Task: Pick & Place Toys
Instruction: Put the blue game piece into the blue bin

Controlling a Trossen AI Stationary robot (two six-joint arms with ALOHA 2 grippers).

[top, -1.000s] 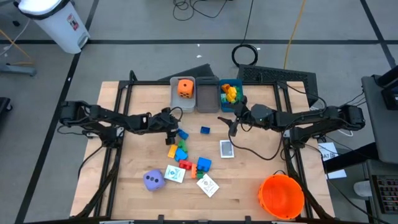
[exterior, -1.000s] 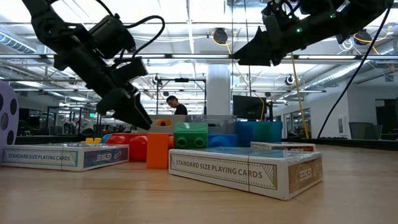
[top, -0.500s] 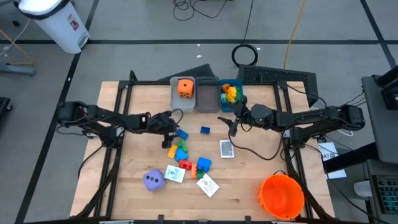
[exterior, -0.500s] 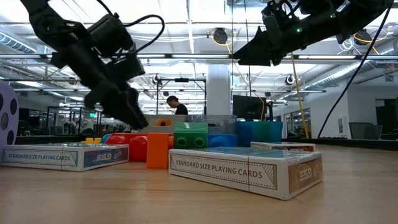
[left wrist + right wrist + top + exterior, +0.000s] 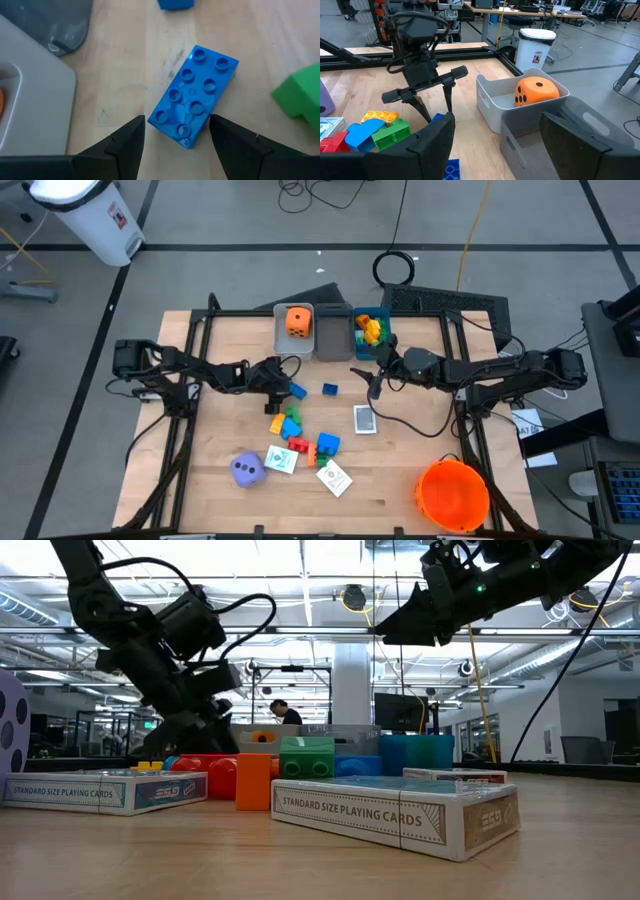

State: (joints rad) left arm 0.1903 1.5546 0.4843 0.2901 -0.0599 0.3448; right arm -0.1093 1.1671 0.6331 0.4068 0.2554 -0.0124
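Three bins stand in a row; one holds the single orange die. The one purple die lies near three card boxes marked "STANDARD SIZE PLAYING CARDS". The left gripper, open and empty, straddles a blue block. The right gripper hangs open, empty, beside the bins.

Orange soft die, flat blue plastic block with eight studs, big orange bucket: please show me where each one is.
Orange soft die (image 5: 297, 320), high view, on its top face.
Flat blue plastic block with eight studs (image 5: 194, 95), left wrist view, on its studded top.
Big orange bucket (image 5: 478, 480), high view, on its rim.
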